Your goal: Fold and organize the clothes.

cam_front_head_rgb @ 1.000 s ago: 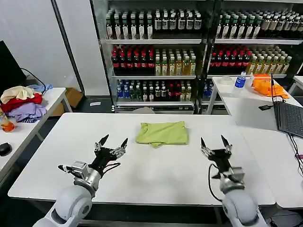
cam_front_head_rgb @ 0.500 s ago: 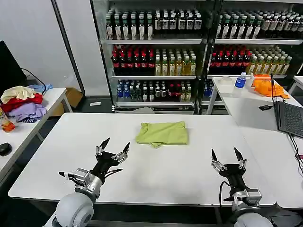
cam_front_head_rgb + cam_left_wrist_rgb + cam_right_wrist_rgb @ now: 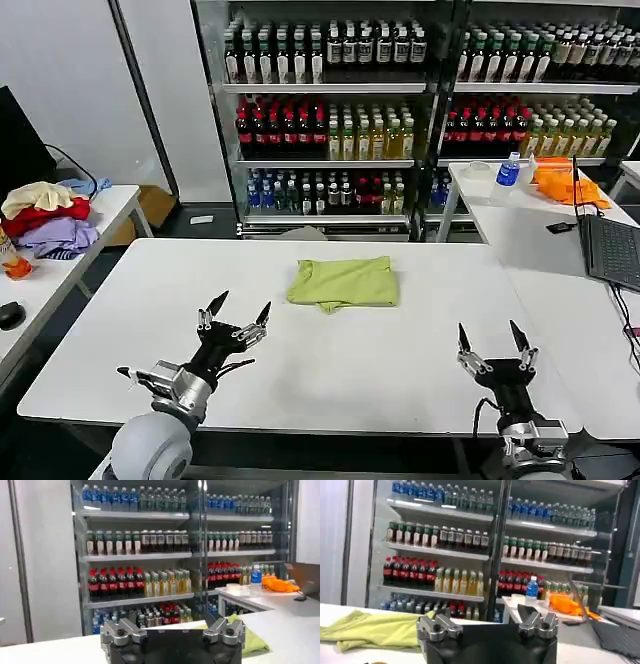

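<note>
The clothes are one lime T-shirt (image 3: 343,282), folded into a flat rectangle at the far middle of the white table (image 3: 330,375). It also shows as a green strip in the left wrist view (image 3: 252,642) and the right wrist view (image 3: 372,629). My left gripper (image 3: 235,312) is open near the table's front left, pointing toward the shirt and well short of it. Open as well, my right gripper (image 3: 494,337) stands at the front right, with nothing between its fingers.
A side table on the left (image 3: 90,235) carries a cream, red and lilac garment pile (image 3: 45,218). At the right, another table holds a laptop (image 3: 610,250), an orange cloth (image 3: 565,183) and a bottle (image 3: 508,170). Drink shelves (image 3: 330,120) stand behind.
Both arms have drawn back toward the table's front edge. The right gripper moved farther, back and to the right. The shirt has not moved.
</note>
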`<action>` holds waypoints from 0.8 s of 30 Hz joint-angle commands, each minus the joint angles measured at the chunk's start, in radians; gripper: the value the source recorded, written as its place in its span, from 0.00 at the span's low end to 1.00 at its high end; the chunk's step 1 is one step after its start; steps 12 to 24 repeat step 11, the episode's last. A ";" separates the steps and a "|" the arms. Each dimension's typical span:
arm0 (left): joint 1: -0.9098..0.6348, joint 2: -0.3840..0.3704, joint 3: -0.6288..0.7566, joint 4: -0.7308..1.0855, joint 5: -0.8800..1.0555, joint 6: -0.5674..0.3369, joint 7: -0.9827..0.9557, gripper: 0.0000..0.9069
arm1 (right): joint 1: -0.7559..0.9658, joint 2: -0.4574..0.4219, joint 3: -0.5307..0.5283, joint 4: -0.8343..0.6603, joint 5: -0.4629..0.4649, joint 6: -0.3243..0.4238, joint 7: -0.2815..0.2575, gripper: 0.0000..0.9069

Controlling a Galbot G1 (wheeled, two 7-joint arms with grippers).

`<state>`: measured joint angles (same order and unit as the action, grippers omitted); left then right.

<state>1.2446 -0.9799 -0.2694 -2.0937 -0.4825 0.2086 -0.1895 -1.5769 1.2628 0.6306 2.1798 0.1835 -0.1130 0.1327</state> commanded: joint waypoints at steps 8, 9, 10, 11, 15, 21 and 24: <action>0.003 0.012 0.005 -0.003 0.003 -0.006 -0.001 1.00 | -0.045 0.027 0.020 0.056 -0.029 -0.004 0.005 1.00; 0.003 0.012 0.006 -0.003 0.003 -0.006 -0.001 1.00 | -0.046 0.027 0.020 0.057 -0.029 -0.004 0.005 1.00; 0.002 0.012 0.006 -0.001 0.003 -0.006 0.000 1.00 | -0.046 0.028 0.021 0.057 -0.031 -0.004 0.005 1.00; 0.001 0.012 0.007 -0.001 0.003 -0.006 -0.001 1.00 | -0.046 0.028 0.021 0.057 -0.031 -0.003 0.006 1.00; 0.001 0.012 0.007 -0.001 0.003 -0.006 -0.001 1.00 | -0.046 0.028 0.021 0.057 -0.031 -0.003 0.006 1.00; 0.001 0.012 0.007 -0.001 0.003 -0.006 -0.001 1.00 | -0.046 0.028 0.021 0.057 -0.031 -0.003 0.006 1.00; 0.001 0.012 0.007 -0.001 0.003 -0.006 -0.001 1.00 | -0.046 0.028 0.021 0.057 -0.031 -0.003 0.006 1.00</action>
